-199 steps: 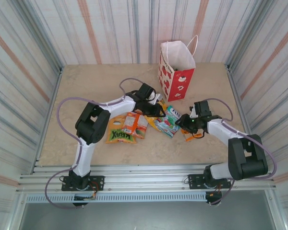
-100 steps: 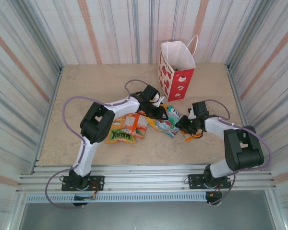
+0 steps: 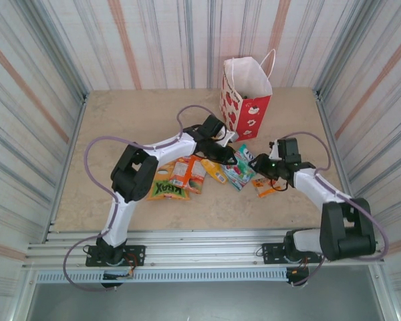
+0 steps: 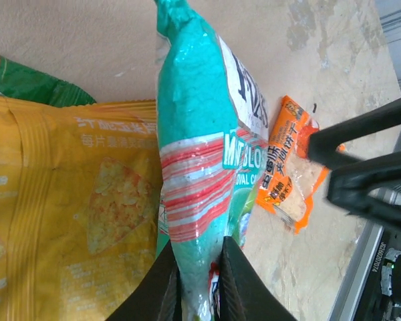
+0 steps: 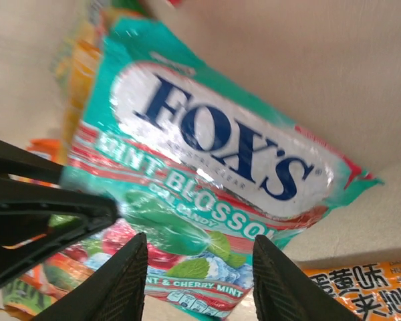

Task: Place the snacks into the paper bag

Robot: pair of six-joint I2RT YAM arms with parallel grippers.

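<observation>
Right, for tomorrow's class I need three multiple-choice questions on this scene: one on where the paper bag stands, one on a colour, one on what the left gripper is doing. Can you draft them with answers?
1. Where does the paper bag stand?
A. By the arm bases.
B. At the far side of the table, beyond the snacks.
C. Lying flat at the left edge.

2. What is the main colour of the FOX'S packet?
A. Teal.
B. Purple.
C. Black.

3. What is the left gripper doing?
A. Hanging open over the bag.
B. Pinching the FOX'S packet.
C. Gripping a bag handle.

Answers:
1 B, the top view shows the bag upright past the packets.
2 A, teal shows in both wrist views.
3 B, the left wrist view shows it clamped on the packet's edge.
</observation>
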